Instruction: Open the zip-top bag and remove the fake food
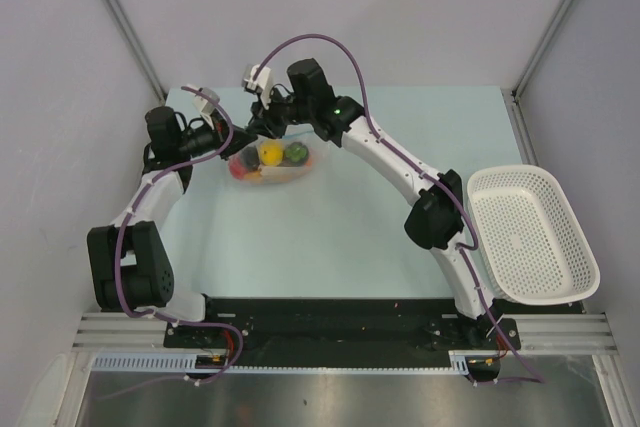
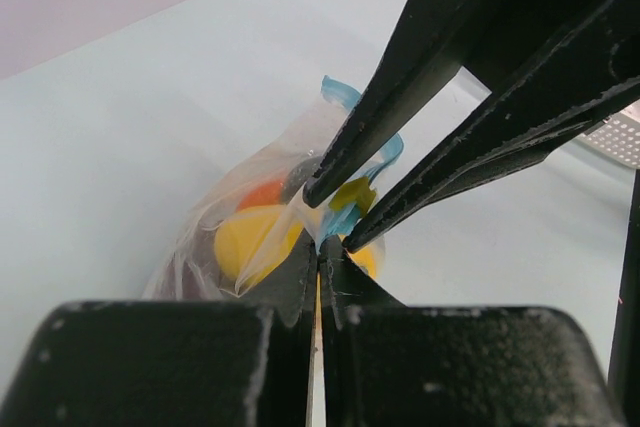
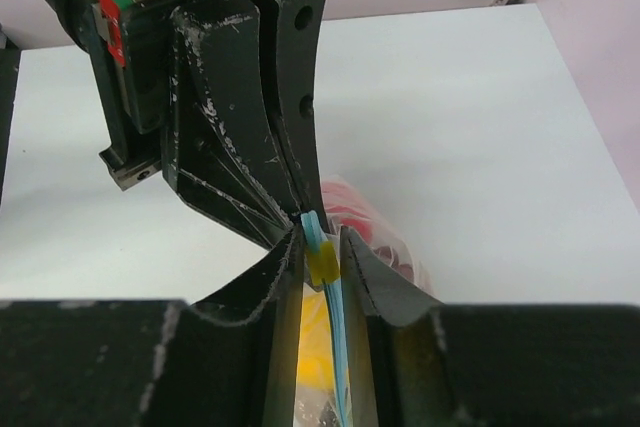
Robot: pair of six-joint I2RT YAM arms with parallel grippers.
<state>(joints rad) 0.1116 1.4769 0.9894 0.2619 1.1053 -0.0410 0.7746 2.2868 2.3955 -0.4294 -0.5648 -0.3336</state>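
Left gripper is clamped on the zip-top bag mouth. Right gripper is narrow, pinching the zip strip just beside it, tips almost touching. Bag lies toward the table's far-left corner, with the fake food inside, nearward of both tips.

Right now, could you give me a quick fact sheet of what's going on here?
zip-top bag: on the far side of the table
fake food: inside the bag
left claw: shut on the bag's top edge
right claw: shut on the teal zip strip
basket: white, off to the right
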